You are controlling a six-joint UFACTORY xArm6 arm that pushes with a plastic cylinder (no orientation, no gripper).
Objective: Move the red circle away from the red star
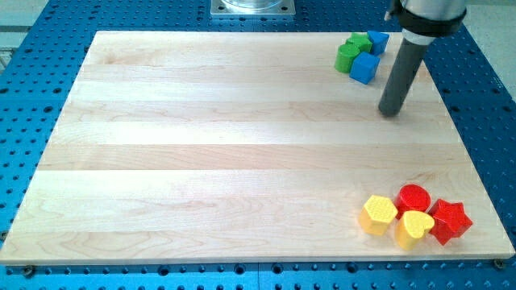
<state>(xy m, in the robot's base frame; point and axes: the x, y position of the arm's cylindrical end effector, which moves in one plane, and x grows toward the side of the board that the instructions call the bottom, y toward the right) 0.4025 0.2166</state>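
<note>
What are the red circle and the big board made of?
The red circle looks like plastic: solid even colour with a soft sheen, though foam or painted wood is possible. The board looks like pale wood, with grain lines and plank seams, smooth matte finish.

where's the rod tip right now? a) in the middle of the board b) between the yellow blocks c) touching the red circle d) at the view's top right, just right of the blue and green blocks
d: my tip sits right of the blue block, far above the red circle.
</note>
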